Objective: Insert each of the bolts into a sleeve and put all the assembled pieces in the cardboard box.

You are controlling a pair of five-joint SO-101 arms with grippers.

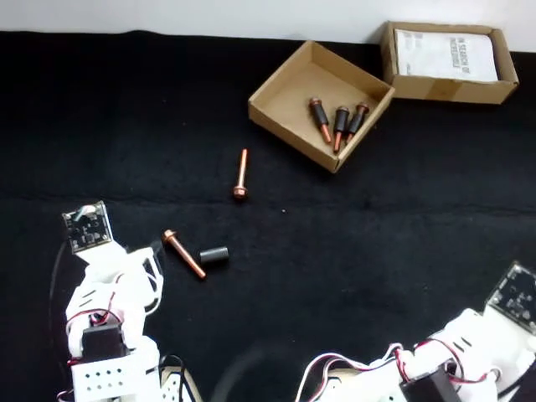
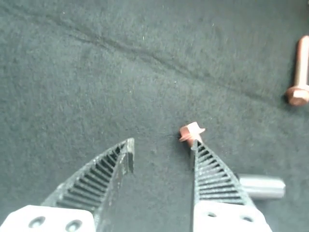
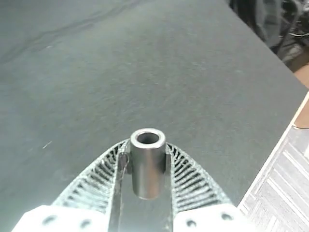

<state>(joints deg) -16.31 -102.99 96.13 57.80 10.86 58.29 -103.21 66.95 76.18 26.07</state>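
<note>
Two loose copper bolts lie on the black cloth: one (image 1: 183, 254) beside a dark sleeve (image 1: 213, 255), the other (image 1: 241, 174) farther toward the box. My left gripper (image 2: 161, 147) is open just short of the near bolt's head (image 2: 191, 132), which is near one fingertip; the sleeve (image 2: 261, 186) lies beyond that finger and the second bolt (image 2: 299, 72) farther off. My right gripper (image 3: 146, 153) is shut on a grey sleeve (image 3: 147, 162), held upright with its bore facing the camera. The open cardboard box (image 1: 285, 88) holds three assembled pieces (image 1: 339, 122).
A second cardboard box (image 1: 448, 87) with a printed sheet inside stands at the back right. The left arm (image 1: 109, 293) is at the front left, the right arm (image 1: 469, 352) at the front right. The table edge (image 3: 270, 159) runs near the right gripper.
</note>
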